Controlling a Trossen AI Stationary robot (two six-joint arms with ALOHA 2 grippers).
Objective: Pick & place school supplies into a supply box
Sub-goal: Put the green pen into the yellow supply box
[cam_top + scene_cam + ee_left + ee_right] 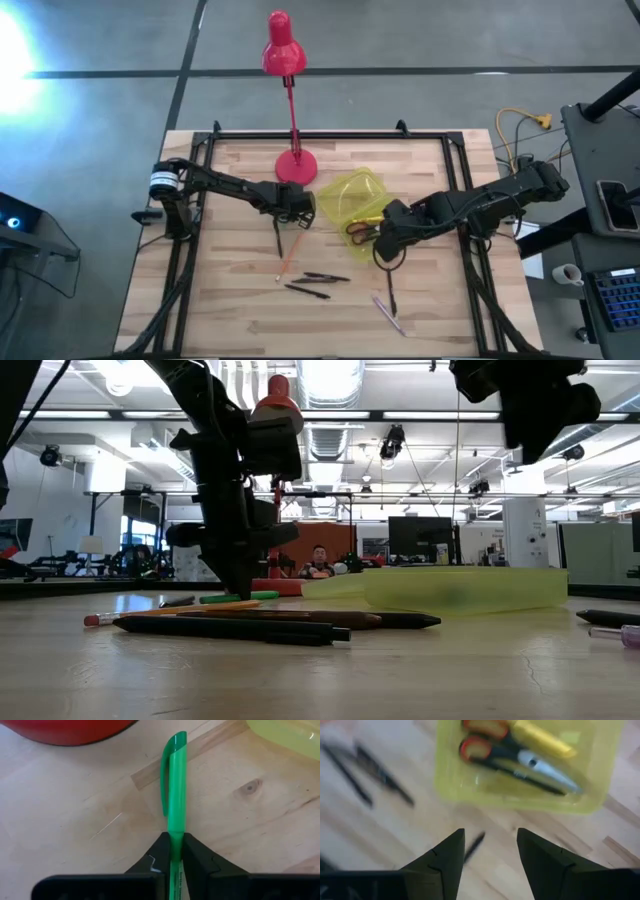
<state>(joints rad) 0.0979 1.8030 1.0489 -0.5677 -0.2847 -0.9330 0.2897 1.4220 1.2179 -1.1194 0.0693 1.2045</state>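
Observation:
My left gripper stands in front of the red lamp's base, shut on a green pen. My right gripper hovers open above the table, just near of the yellow-green supply box. The box lies on the table and holds red-handled scissors and a yellow pen. An orange pencil, black pens and a pink pen lie loose on the wood. My left gripper pinches the green pen's barrel between its two fingertips, below the clipped cap. The fingers come from above. The pen sticks out level past them, at or just above the table top; I cannot tell whether it is lifted.
The red desk lamp's base stands right behind my left gripper, its head leaning past the far edge. A black frame runs around the table. Bare wood lies along the near edge.

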